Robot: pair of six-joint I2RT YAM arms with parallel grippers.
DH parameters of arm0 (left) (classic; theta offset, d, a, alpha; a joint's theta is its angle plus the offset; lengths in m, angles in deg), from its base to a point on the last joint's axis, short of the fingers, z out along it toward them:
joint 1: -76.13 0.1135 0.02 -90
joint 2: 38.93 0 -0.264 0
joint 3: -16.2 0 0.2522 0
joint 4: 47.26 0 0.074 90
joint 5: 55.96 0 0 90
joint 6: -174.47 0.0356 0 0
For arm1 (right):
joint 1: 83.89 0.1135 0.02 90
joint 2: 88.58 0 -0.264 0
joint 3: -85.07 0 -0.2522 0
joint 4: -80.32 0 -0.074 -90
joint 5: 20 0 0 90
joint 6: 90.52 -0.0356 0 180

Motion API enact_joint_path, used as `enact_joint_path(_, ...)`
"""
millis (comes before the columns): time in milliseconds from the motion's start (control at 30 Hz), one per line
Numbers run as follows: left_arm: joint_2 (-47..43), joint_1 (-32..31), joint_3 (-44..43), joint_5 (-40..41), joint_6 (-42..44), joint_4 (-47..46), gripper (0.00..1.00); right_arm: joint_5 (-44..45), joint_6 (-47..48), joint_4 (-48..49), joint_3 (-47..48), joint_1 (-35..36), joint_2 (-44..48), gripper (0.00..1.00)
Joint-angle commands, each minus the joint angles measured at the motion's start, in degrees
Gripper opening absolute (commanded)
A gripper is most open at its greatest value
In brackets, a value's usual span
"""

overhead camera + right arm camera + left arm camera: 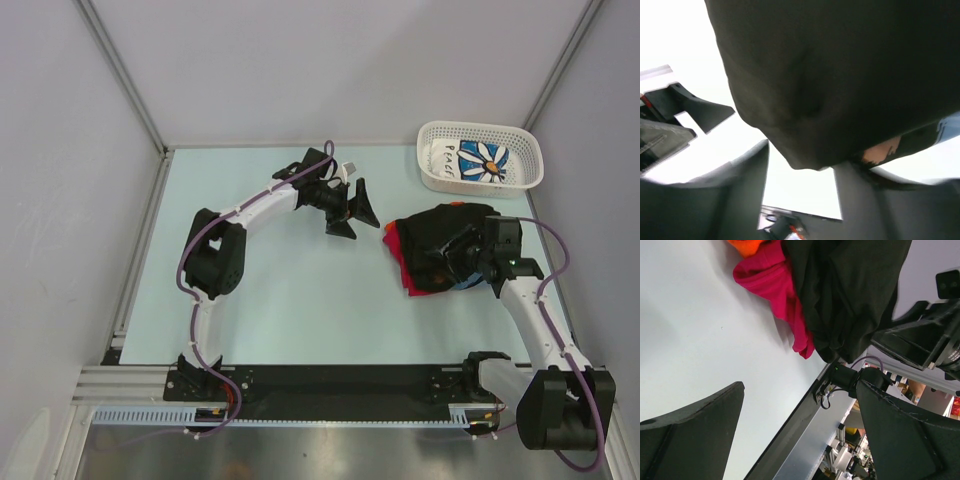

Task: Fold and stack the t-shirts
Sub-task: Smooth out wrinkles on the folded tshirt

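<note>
A pile of t-shirts lies right of the table's centre. A black t-shirt (440,225) is on top, and a red t-shirt (397,247) shows along the pile's left edge. My right gripper (456,262) is above the pile's near right side. In the right wrist view it (802,160) is closing, with the black printed cloth (840,75) bunched over the fingertips and a tan print patch by the right finger. My left gripper (355,215) is open and empty, above the table left of the pile. Its wrist view (800,390) shows the red shirt (780,290) and black shirt (850,290) ahead.
A white lattice basket (432,180) at the back right holds a white shirt with blue daisy print (485,160). The table's black front edge and aluminium rail (805,440) run along the near side. Grey walls enclose the table on three sides.
</note>
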Motion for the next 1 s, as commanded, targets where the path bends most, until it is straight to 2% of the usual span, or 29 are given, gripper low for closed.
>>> enact_joint_path(0,-2.2,-0.2,-0.1,-1.7,1.1,-0.7,1.00,-0.3,-0.4,0.8,1.9,0.5,0.4,0.13)
enact_joint_path(33,-2.2,-0.3,-0.1,-1.6,1.2,-0.8,1.00,-0.4,-0.8,0.8,2.2,0.5,0.3,0.02)
enact_joint_path(67,-2.1,-0.3,0.0,-1.5,1.2,-0.8,1.00,-0.5,-0.8,0.2,2.5,0.5,-0.1,0.00)
enact_joint_path(400,-1.8,-0.3,0.0,-1.7,1.2,-0.8,1.00,-2.3,-0.4,-4.3,6.7,3.1,1.5,0.00)
enact_joint_path(533,-1.6,-0.4,-0.1,-1.7,1.2,-0.9,1.00,-1.7,1.2,-6.2,4.2,3.7,1.1,0.00)
enact_joint_path(667,-1.7,-0.4,0.2,-1.6,1.4,-0.9,1.00,1.9,2.1,-9.5,1.7,4.7,0.1,0.00)
enact_joint_path(833,-1.4,-0.5,-0.1,-1.5,1.3,-0.8,1.00,6.6,6.5,-15.3,2.3,5.8,-5.9,0.02)
enact_joint_path(867,-1.3,-0.5,-0.1,-1.5,1.3,-0.9,1.00,6.3,7.4,-15.6,2.4,6.0,-6.7,0.08)
enact_joint_path(900,-1.3,-0.5,-0.1,-1.3,1.4,-0.9,1.00,6.9,7.8,-16.4,2.7,6.1,-7.4,0.21)
enact_joint_path(933,-1.4,-0.4,-0.1,-1.4,1.4,-0.8,1.00,7.0,8.4,-18.4,4.2,6.3,-8.2,0.56)
enact_joint_path(967,-1.5,-0.4,-0.1,-1.4,1.4,-0.6,1.00,7.4,8.6,-19.5,5.2,6.7,-8.3,0.70)
